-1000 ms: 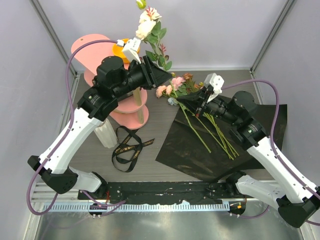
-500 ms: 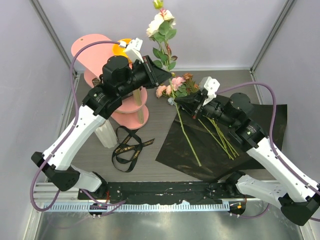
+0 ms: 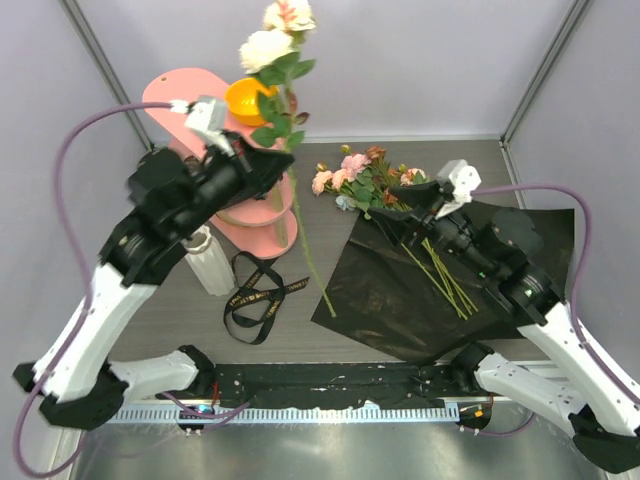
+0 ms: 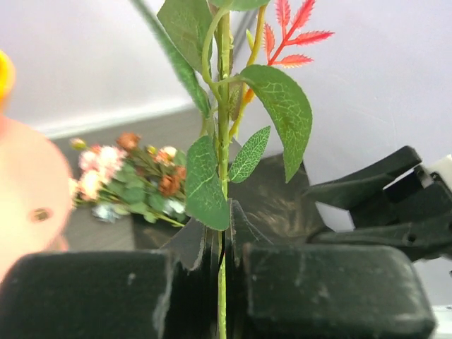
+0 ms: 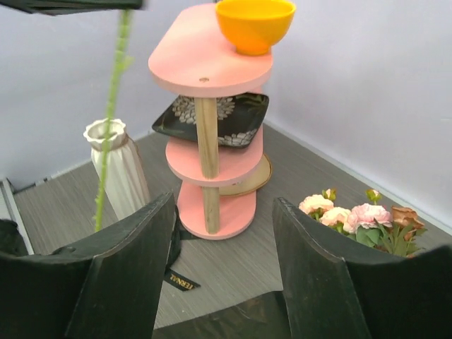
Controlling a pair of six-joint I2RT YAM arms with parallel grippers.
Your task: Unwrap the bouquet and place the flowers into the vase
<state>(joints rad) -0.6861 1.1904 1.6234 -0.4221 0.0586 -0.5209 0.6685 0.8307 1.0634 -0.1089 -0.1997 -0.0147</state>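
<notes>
L hand (image 4: pixel 220 282) clamped tight on one flower (image 3: pixel 266 47) by its stem. Blooms cut off in L wrist view, and lower stem visible between pads. From above, stem hangs by pink stand (image 3: pixel 200 95), end near sheet (image 3: pixel 400 300) corner. R hand (image 5: pixel 222 268) gapes wide, holding nothing, over other flowers (image 3: pixel 355 178) on desk (image 3: pixel 470 160). Vase (image 5: pixel 116 169) upright left of stand, rim visible beside L arm from above.

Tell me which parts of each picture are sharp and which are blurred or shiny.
Left wrist: the held stem and its leaves are sharp; the flowers on the table and the pink shelf are out of focus. Right wrist: the vase and orange bowl are clear; the near fingers look soft. Top external: even light, mild sheen on the black sheet.
</notes>
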